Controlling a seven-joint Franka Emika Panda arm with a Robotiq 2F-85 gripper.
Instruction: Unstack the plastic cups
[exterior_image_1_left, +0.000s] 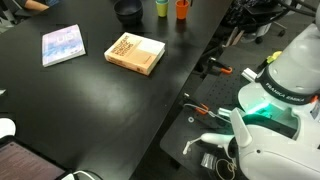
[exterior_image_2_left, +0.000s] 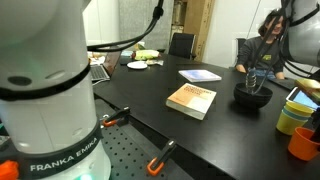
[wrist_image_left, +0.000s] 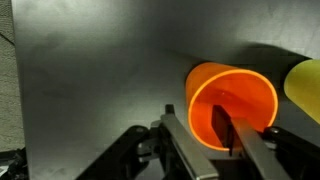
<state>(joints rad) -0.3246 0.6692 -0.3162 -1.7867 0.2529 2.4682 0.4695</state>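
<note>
An orange plastic cup fills the wrist view, its opening facing the camera. My gripper straddles its near rim, with one finger inside the cup and one outside, and a gap still shows between them. A yellow-green cup stands just beside the orange one. In both exterior views the orange cup and the yellow-green cup stand apart on the black table. A light-blue cup is nested with the yellow-green one.
A tan book lies mid-table, and a bluish booklet lies beyond it. A dark round bowl sits near the cups. A person sits at the table's far side. The robot base stands at the table edge.
</note>
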